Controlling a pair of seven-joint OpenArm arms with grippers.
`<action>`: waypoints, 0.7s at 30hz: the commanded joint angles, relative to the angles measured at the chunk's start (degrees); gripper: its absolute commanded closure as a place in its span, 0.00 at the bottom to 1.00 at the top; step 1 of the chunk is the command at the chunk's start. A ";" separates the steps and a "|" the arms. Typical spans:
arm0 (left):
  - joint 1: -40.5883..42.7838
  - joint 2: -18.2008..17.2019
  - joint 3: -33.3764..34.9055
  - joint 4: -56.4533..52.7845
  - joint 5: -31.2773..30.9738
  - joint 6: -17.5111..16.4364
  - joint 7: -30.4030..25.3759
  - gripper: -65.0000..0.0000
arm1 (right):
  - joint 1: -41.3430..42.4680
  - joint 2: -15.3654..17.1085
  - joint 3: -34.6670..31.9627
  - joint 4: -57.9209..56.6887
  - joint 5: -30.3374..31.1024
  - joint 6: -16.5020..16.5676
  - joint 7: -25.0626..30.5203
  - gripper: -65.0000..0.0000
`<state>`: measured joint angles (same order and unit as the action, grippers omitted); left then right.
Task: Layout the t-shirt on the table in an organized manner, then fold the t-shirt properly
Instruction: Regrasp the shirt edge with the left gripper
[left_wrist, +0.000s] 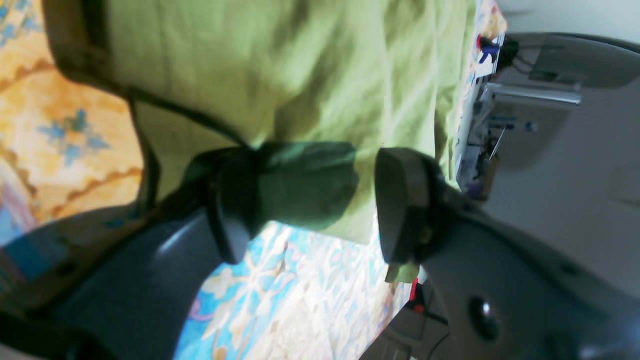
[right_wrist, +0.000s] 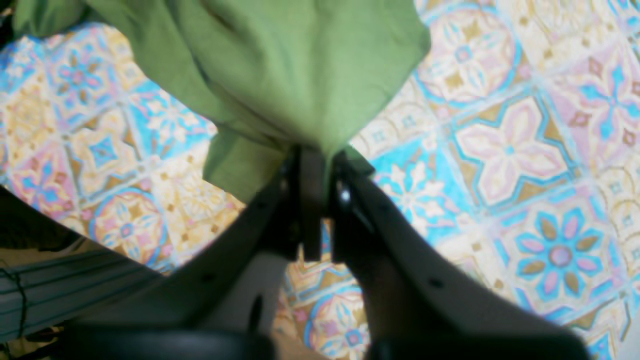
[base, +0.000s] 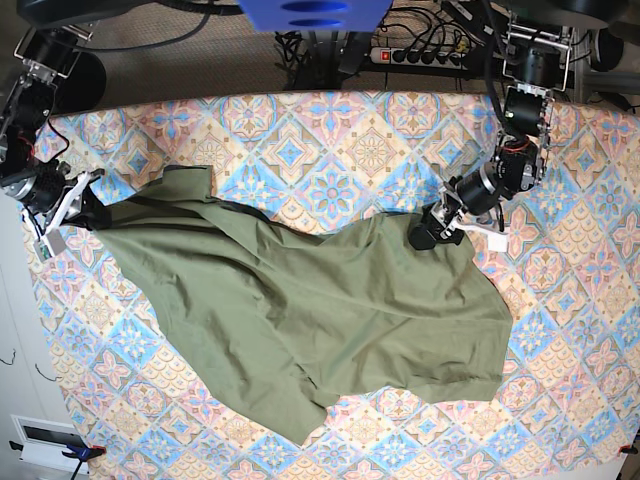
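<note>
Although the t-shirt (base: 300, 310) is spread across the middle of the tabletop (base: 560, 120), it lies crooked and creased, so by my reading laying out is unfinished and folding not begun. The right gripper (right_wrist: 312, 155) pinches its edge near the tabletop's left side; the left gripper (left_wrist: 310, 200) straddles the opposite edge, jaws apart.

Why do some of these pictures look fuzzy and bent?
Left wrist view: blurred and overbright, the shirt washed to yellow-green, a dark shadow by the left gripper. Right wrist view: soft focus, tiles bulging at the edges. Base view: sharp and evenly lit.
</note>
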<state>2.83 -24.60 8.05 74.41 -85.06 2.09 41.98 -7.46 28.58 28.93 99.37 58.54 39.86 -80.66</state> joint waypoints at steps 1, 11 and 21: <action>-0.15 -0.15 0.61 0.18 0.06 0.77 1.23 0.49 | 0.74 1.44 0.65 0.80 0.66 0.14 1.06 0.99; 0.20 -3.05 0.61 0.18 2.37 0.95 1.23 1.00 | 0.74 1.36 0.65 0.89 0.66 0.14 1.06 0.99; 2.49 -7.88 -2.91 1.41 0.06 1.21 8.53 0.98 | 0.74 1.36 0.65 1.07 0.66 0.14 1.06 0.99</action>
<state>5.45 -31.40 5.91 75.11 -84.62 3.27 50.09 -7.46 28.58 28.93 99.39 58.33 39.83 -80.84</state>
